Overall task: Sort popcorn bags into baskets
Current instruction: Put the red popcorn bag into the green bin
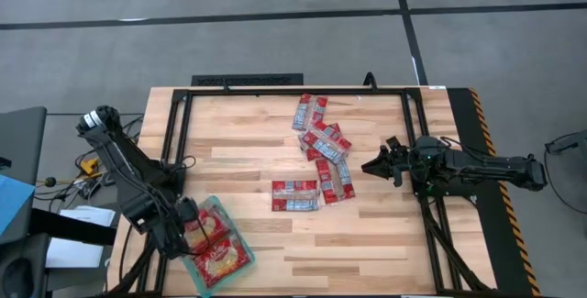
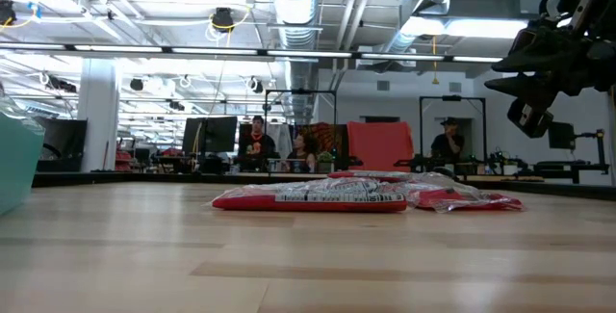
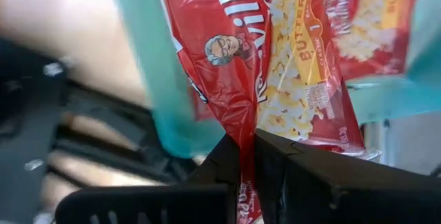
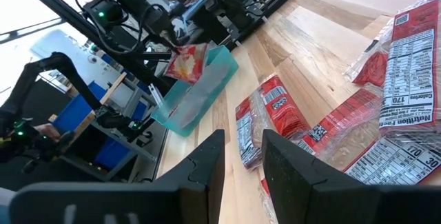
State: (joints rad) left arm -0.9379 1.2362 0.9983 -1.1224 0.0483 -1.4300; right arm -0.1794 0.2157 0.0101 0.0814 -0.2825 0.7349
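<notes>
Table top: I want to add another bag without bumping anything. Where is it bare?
Bare wood lies between the teal basket and the pile of popcorn bags, and along the near edge. Crowded: around the pile by the right gripper, and the left gripper at the basket.

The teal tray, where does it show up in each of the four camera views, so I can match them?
High view: teal tray at the table's near-left corner, under the left gripper.
Low view: only a teal sliver at the left edge.
Left wrist view: its rim crosses behind the held popcorn bag.
Right wrist view: far across the table.
Shared landmark: the popcorn bag the left gripper's jaws pinch.
</notes>
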